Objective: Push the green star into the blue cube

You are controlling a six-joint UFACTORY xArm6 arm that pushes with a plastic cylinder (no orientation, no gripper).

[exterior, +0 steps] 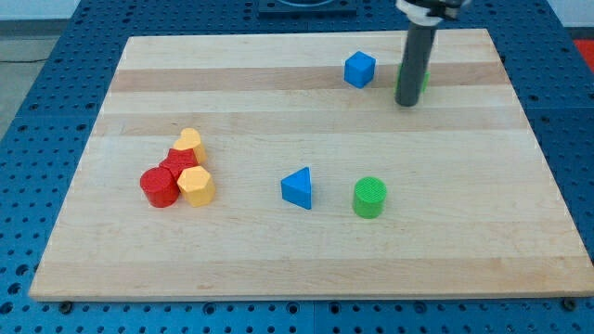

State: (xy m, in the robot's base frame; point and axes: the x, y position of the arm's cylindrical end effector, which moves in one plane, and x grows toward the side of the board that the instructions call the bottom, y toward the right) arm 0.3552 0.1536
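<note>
Wood board on blue pegboard. Cube [360, 70] sits near the top edge, right of centre. Star [422, 78] is right of it, mostly hidden behind the rod, only a green sliver showing. My tip [406, 102] rests on the star's near side. No fingers, just a bare rod. Judgement: tip must get round to the star's right, then push left.

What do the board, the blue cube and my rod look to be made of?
Board: pale wood, lengthwise grain and plank bands, matte. Blue cube: probably plastic, uniform colour with a soft sheen; painted wood is possible. Rod: dark, smooth, likely metal or plastic; I cannot tell which. My tip rests right of the cube, in front of the mostly hidden green star.
</note>
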